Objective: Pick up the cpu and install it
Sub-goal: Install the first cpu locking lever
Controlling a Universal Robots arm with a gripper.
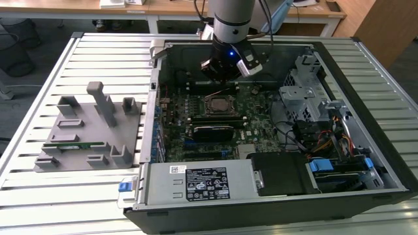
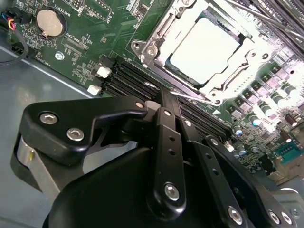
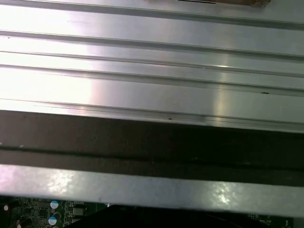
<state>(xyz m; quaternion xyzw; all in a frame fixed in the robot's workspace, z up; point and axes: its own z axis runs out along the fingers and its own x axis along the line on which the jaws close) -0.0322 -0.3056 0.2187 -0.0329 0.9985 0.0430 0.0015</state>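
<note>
An open black desktop computer case (image 1: 385,161) lies on a slatted metal table (image 1: 65,196), its green motherboard (image 1: 258,115) exposed. The black robot gripper (image 2: 166,97) hangs inside the case, its fingers pressed together and holding nothing. Just beyond its tips, the silvery square cpu (image 2: 205,46) sits seated in its metal-framed socket (image 2: 153,51).
</note>
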